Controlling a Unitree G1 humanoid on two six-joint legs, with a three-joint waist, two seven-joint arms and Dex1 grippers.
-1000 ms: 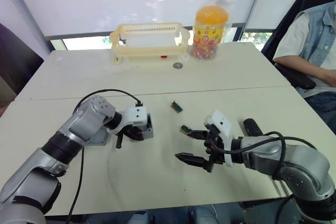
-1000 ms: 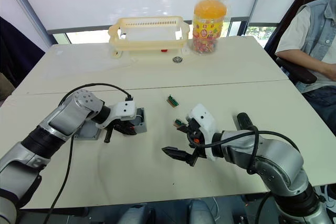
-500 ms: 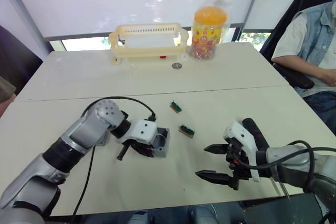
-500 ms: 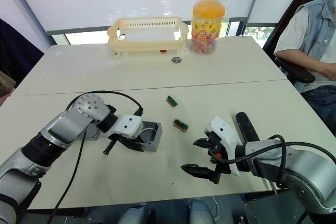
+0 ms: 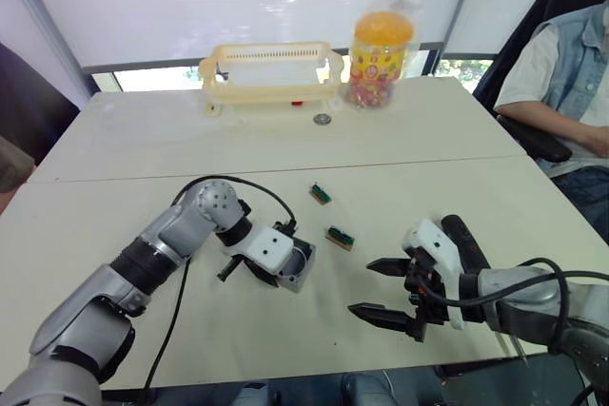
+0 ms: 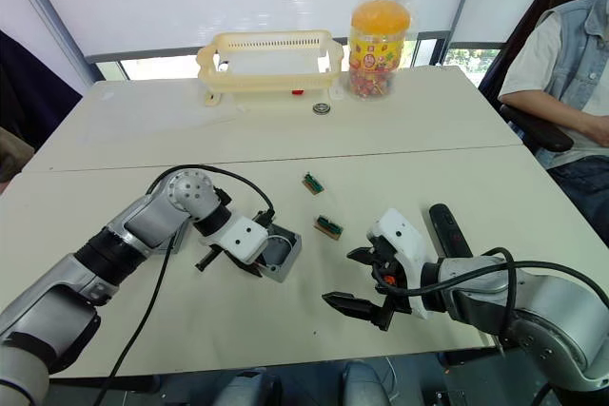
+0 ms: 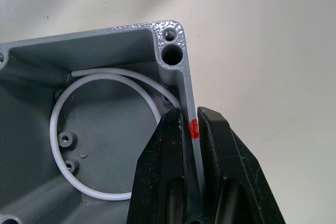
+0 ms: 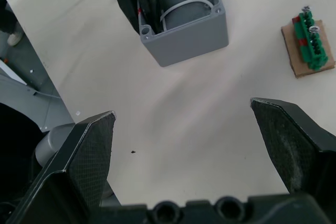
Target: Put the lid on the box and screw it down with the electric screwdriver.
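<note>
While box (image 5: 297, 264) sits mid-worktop (image 5: 285, 140), left end effector (image 5: 269, 271) clamps its wall; right end effector (image 5: 387, 290) spread, empty. Left wrist view – fingers (image 7: 168, 145) pinch wall at red mark. Right wrist view – box lidless; lidding, screwing remain.

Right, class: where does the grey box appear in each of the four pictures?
Left eye: box centre-left on the table.
Right eye: box left of centre.
Left wrist: box, wall pinched by the left gripper.
Right wrist: box at top.
Shared landmark: its white wire loop.
</note>
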